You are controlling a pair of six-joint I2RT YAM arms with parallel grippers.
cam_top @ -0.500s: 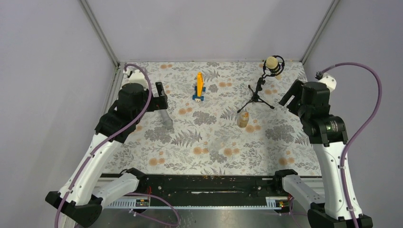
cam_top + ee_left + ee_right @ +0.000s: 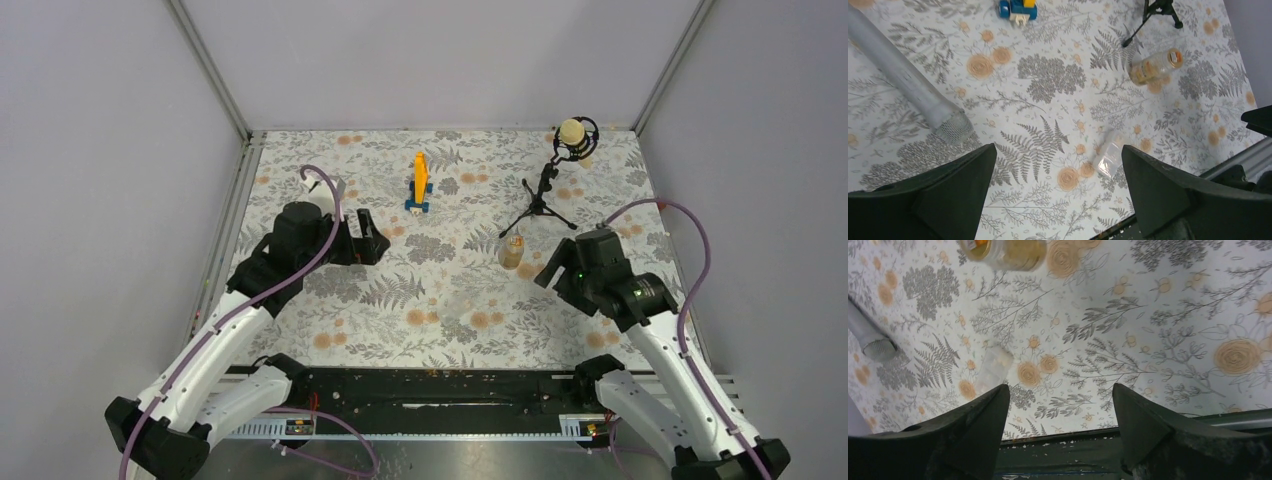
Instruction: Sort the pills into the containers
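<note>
the left gripper (image 2: 1059, 149) and the right gripper (image 2: 1061, 387) are held spread apart above the table (image 2: 620, 165). the amber jar (image 2: 511, 252) is seen just beside the microphone stand (image 2: 540, 200); the colourless jar (image 2: 1108, 155) is set nearer the arms' bases.

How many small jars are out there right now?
2. The amber jar stands beside the microphone stand; the clear jar, barely visible, sits nearer the front, around the middle. More clear ones could escape notice.
</note>
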